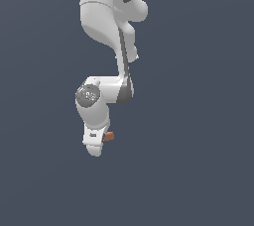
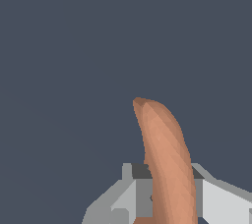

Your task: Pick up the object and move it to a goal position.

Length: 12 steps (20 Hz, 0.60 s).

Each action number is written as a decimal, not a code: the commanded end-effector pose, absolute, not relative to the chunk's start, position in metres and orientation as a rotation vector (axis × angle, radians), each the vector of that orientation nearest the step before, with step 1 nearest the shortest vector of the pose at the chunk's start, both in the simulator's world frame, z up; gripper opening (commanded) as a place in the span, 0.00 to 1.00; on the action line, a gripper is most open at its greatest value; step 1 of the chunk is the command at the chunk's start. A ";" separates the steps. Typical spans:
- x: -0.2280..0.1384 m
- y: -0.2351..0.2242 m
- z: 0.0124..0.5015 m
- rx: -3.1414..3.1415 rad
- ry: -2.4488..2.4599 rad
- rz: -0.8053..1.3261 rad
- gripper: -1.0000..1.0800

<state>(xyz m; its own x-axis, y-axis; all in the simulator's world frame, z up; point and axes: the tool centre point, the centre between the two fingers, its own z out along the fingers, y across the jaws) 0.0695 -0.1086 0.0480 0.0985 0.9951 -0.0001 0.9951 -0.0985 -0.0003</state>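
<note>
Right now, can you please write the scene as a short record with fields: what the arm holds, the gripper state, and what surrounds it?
arm: one white robot arm, reaching down from the top of the exterior view
gripper: gripper shut on the banana-shaped piece
object: small orange-brown banana-shaped piece, curved
object position: between the fingers; one end sticks out on the exterior view's right side of the gripper
background: plain dark grey-blue surface in both views
goal marker: none visible
</note>
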 end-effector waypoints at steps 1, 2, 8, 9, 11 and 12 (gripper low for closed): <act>0.070 -0.109 0.048 -2.328 -2.109 0.000 0.00; 0.070 -0.109 0.048 -2.328 -2.109 0.000 0.00; 0.069 -0.108 0.050 -2.328 -2.109 0.000 0.00; 0.069 -0.107 0.052 -2.328 -2.109 0.000 0.00; 0.067 -0.105 0.056 -2.328 -2.109 0.000 0.00; 0.067 -0.103 0.059 -2.328 -2.109 0.000 0.00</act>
<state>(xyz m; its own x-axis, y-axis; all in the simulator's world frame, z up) 0.0671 -0.1052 0.0549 0.0989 0.9951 -0.0001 0.9951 -0.0989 -0.0012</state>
